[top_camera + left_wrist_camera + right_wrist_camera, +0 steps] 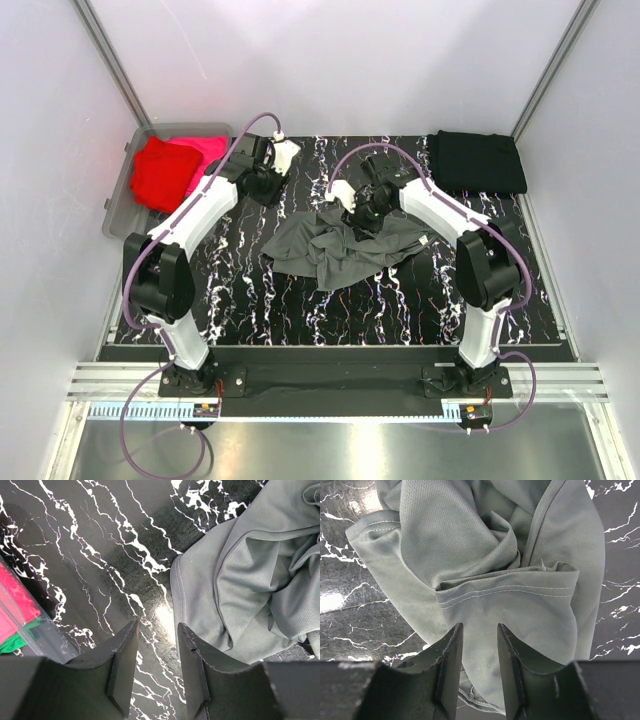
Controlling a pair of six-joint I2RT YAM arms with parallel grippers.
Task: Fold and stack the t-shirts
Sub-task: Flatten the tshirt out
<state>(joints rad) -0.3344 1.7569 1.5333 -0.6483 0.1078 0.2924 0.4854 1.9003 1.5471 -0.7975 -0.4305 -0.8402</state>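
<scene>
A dark grey t-shirt [340,248] lies crumpled in the middle of the black marbled table. A folded black t-shirt [478,161] lies at the back right. Red [158,175] and pink [205,152] shirts sit in a clear bin at the back left. My left gripper [156,630] is open and empty above bare table, beside the grey shirt's edge [240,580]. My right gripper [477,630] is open just above the grey shirt's stitched hem [520,592]. In the top view the left gripper [268,175] is at the back left of the shirt and the right gripper [368,205] over its back edge.
The clear plastic bin [122,200] stands on the table's back left corner; its edge shows in the left wrist view [30,630] with pink and green cloth inside. White walls enclose the table on three sides.
</scene>
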